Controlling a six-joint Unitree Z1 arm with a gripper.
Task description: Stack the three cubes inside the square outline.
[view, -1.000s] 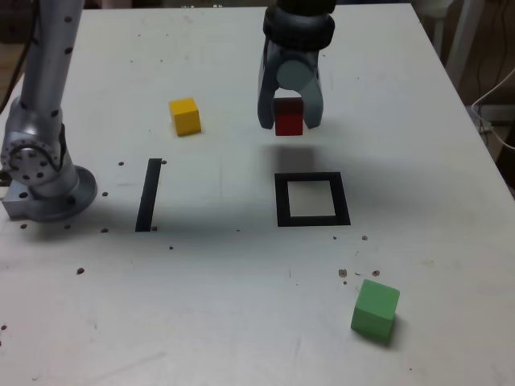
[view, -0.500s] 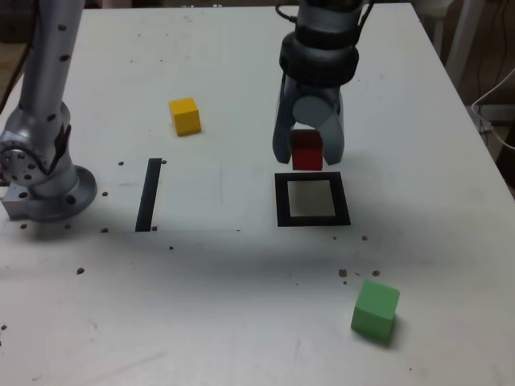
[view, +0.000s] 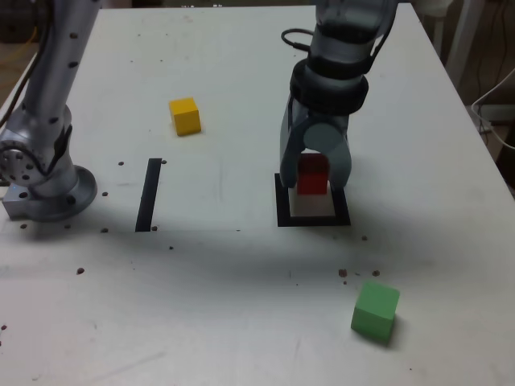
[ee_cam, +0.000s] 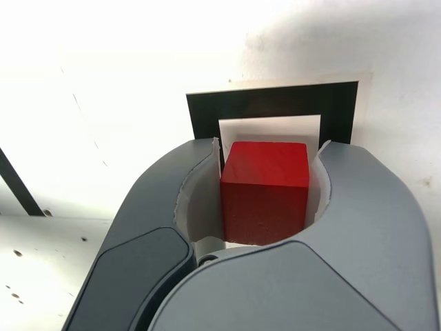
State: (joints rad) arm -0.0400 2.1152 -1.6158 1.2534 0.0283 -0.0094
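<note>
My gripper [view: 315,182] is shut on the red cube [view: 313,174] and holds it over the black tape square outline [view: 282,211]. In the wrist view the red cube [ee_cam: 265,189] sits between the grey fingers [ee_cam: 172,207], with the square outline [ee_cam: 207,110] and its white inside just beyond it. I cannot tell whether the cube touches the table. The yellow cube [view: 185,116] lies at the back, towards the exterior view's left. At the front right of the exterior view lies the green cube [view: 375,310].
A straight black tape strip [view: 150,194] lies to the exterior view's left of the outline. The arm's base [view: 36,173] stands at the table's left edge. Small dark specks dot the white table [view: 225,314].
The gripper has carried the red cube from the back of the table towards the front and down, to a spot over the square outline.
</note>
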